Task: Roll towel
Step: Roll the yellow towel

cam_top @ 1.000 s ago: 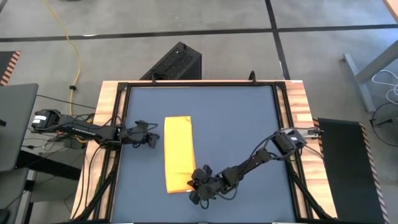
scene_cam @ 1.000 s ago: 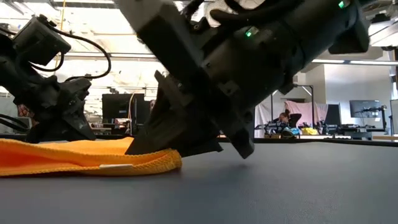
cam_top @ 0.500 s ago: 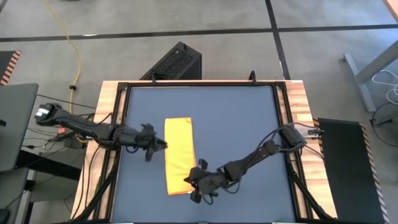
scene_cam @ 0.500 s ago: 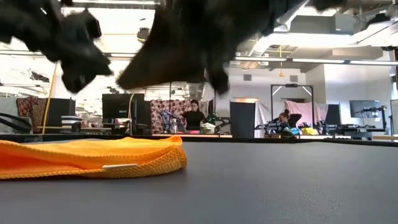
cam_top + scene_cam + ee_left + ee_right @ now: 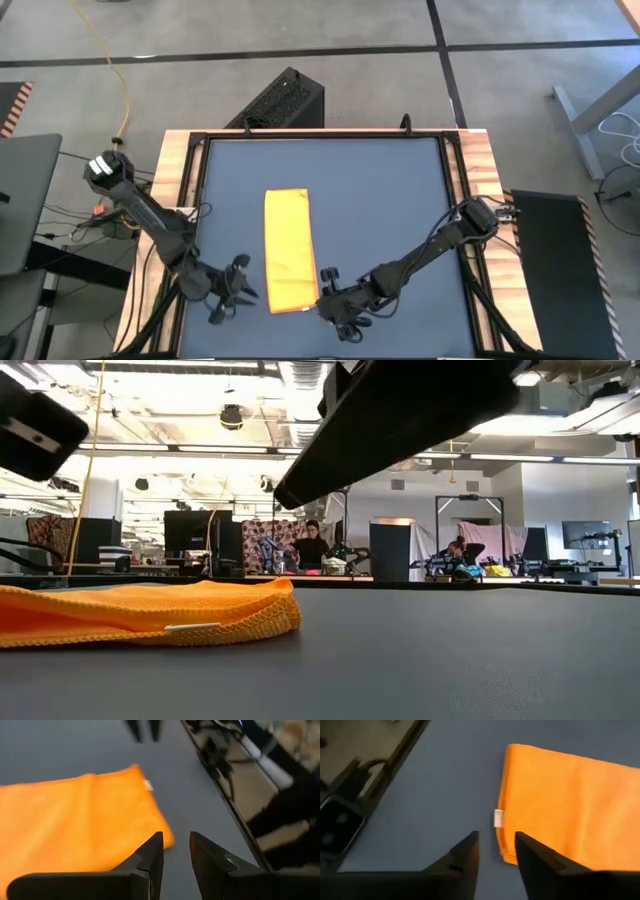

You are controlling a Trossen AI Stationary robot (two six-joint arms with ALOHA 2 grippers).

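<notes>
The towel (image 5: 287, 252) is a narrow yellow-orange strip lying flat on the dark table mat (image 5: 390, 210), running from far to near. In the low view its near end (image 5: 230, 615) rests on the mat, thick and folded, with a small white tag (image 5: 192, 627). My left gripper (image 5: 243, 288) hovers open just left of the towel's near end, with its fingers (image 5: 155, 851) above the bare mat. My right gripper (image 5: 324, 299) hovers open just right of the same end, with its fingers (image 5: 467, 851) short of the tagged edge (image 5: 498, 817).
Wooden rails (image 5: 478, 180) and a black frame border the mat. A black case (image 5: 285, 100) stands beyond the far edge, and a laptop (image 5: 25, 200) sits off the left side. People sit at desks in the room behind (image 5: 312, 545). Bare mat lies right of the towel.
My left gripper has swung from beside the towel's left edge toward the table's near edge, rising and rolling, and now hangs by the towel's near end. My right gripper has lifted off that near end and rolled. The towel has stayed flat on the mat.
</notes>
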